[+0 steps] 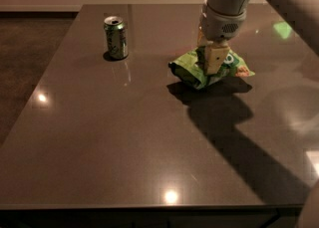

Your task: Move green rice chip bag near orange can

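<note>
My gripper (213,61) comes down from the upper right and is opening around the green rice chip bag (188,69), a crumpled light-green pouch at the table's right middle. The bag is still at the fingers (215,58), seemingly just above the tabletop, with its shadow right below it. The orange can is not visible; I cannot tell whether it stands behind the gripper and arm.
A green can (115,37) stands upright at the far left of the dark glossy table (124,137). The arm's long shadow runs toward the front right. The floor drops away past the table's left edge.
</note>
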Robot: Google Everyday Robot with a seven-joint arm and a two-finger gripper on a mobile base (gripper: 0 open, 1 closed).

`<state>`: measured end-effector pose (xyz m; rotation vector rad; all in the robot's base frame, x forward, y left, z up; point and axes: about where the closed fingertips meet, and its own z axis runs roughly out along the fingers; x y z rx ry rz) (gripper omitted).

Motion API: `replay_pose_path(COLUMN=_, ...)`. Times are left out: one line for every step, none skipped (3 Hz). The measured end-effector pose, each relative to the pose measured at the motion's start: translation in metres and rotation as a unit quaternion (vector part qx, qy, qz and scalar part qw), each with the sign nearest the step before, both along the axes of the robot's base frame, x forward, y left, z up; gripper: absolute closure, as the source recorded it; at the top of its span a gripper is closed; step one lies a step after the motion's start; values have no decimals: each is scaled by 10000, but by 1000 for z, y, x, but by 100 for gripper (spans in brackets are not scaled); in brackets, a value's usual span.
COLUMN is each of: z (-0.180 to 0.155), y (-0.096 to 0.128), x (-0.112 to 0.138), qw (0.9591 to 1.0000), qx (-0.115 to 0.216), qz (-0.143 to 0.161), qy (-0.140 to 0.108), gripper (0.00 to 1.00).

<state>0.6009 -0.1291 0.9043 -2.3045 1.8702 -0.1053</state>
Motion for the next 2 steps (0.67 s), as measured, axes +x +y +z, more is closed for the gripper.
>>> replay_pose_path(z=-1, y=-14, x=11, qw=9999, qx=-28, qz=-152, qy=11, gripper=28)
replay_pose_path(z=-4, y=-28, x=16, qw=9996, qx=-48, qz=-279, qy=53, gripper=4)
